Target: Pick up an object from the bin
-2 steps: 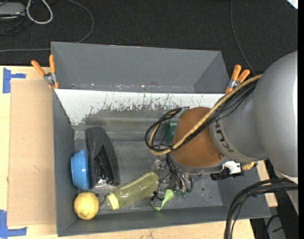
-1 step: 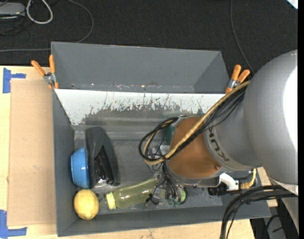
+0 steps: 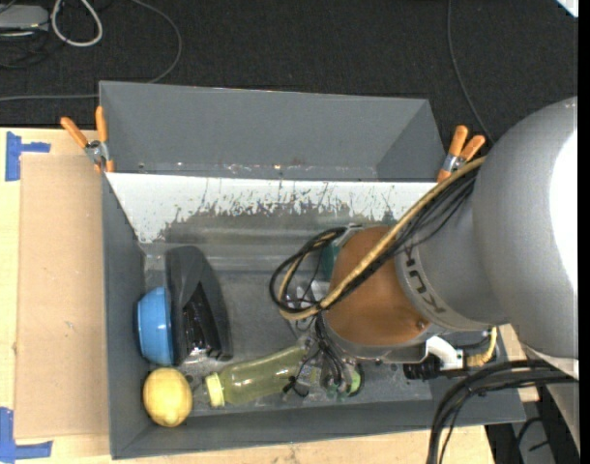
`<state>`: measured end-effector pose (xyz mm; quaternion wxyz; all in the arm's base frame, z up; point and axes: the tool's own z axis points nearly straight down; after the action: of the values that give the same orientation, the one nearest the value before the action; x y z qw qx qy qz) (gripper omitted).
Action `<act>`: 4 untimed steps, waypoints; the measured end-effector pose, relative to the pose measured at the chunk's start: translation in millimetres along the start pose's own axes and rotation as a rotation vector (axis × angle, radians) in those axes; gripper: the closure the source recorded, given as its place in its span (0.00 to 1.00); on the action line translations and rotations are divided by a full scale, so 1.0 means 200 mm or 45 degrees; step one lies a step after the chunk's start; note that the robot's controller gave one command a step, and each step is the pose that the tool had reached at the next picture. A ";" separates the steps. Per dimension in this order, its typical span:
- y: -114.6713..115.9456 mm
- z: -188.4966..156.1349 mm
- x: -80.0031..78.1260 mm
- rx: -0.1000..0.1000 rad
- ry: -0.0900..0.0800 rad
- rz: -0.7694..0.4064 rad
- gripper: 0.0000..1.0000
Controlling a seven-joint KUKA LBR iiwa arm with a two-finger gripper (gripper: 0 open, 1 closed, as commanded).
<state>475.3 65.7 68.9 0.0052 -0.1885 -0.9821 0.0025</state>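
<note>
My gripper [image 3: 317, 363] is low over the front middle of the bin, below the orange wrist cover, which hides most of it. It is at the right end of a pale yellow-green bottle [image 3: 256, 376] that lies on its side with its yellow cap pointing left. Whether it touches the bottle I cannot tell. A small green thing [image 3: 353, 382] lies just to the right of the gripper.
A yellow lemon [image 3: 167, 395] sits in the front left corner. Behind it a blue bowl [image 3: 152, 325] leans on the left wall, beside a black stapler-like thing [image 3: 198, 305]. The arm and its cables cover the bin's right side.
</note>
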 end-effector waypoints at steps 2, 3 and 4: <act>-0.01 -0.01 -0.01 0.000 0.001 0.007 1.00; 0.24 -0.38 -0.20 0.001 0.002 -0.299 1.00; 0.24 -0.38 -0.20 0.002 0.002 -0.301 1.00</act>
<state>530.0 95.4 143.6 0.0062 -0.0715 -0.9974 0.0023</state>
